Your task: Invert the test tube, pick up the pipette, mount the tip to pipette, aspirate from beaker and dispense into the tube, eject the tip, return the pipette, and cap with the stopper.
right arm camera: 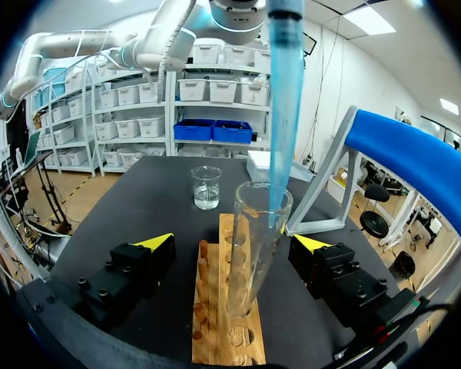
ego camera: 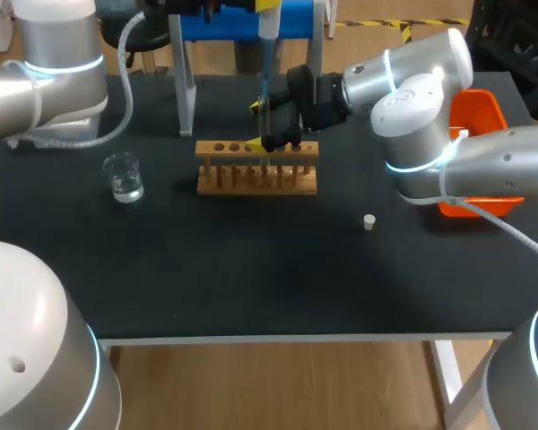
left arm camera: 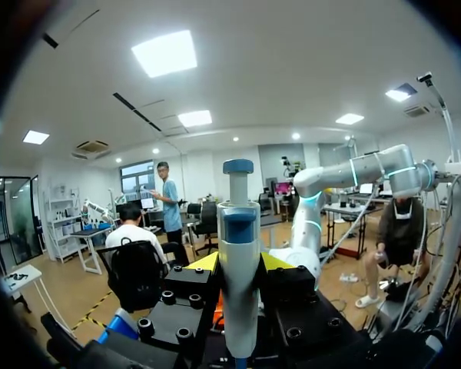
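While the left end effector [left arm camera: 240,265] is closed on the body of the pipette [left arm camera: 239,223], with a yellow tip pressed to each side, the right end effector [right arm camera: 233,244] stands wide open. It has one finger on each side of the test tube [right arm camera: 253,254], and neither touches the glass. The pipette hangs upright over the wooden rack [ego camera: 256,170], and its blue tip [right arm camera: 284,100] reaches down into the tube's mouth. The tube stands mouth up in a hole right of the rack's middle. The beaker [ego camera: 124,176], holding a little clear liquid, sits on the table [ego camera: 251,278] well apart from the rack on its left. The stopper [ego camera: 369,222] lies alone on the table to the rack's right, near the right arm.
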Robot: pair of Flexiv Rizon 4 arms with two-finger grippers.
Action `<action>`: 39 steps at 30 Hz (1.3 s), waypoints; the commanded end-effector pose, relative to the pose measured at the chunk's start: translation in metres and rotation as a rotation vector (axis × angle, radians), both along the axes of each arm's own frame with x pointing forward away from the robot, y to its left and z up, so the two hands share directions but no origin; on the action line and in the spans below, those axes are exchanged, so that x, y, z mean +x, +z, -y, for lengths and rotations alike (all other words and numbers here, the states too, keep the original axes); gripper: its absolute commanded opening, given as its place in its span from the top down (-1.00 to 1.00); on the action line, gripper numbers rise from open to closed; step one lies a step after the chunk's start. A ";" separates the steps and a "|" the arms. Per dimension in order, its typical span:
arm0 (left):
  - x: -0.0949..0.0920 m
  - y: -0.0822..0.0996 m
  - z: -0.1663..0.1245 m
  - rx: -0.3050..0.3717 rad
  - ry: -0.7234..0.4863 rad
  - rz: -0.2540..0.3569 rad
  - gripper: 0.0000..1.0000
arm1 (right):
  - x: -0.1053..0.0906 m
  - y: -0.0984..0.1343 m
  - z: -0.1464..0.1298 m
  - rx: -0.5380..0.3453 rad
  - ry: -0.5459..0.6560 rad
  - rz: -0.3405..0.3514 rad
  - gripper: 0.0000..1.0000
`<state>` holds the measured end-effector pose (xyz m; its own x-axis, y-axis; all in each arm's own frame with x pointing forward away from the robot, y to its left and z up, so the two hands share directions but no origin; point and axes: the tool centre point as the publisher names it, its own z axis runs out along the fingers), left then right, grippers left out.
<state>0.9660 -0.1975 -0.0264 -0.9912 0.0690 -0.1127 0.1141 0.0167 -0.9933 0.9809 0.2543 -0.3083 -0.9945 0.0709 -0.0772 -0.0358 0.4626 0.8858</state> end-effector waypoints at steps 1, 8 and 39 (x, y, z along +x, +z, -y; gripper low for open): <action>-0.002 0.006 0.002 0.009 0.005 0.001 1.00 | 0.000 0.001 0.000 -0.002 0.000 -0.001 -1.00; -0.007 0.012 0.004 0.018 0.008 0.004 1.00 | 0.000 0.001 0.000 -0.002 0.000 -0.001 -1.00; -0.086 0.015 -0.044 0.072 0.146 0.023 1.00 | 0.000 0.001 0.000 -0.002 0.000 -0.001 -1.00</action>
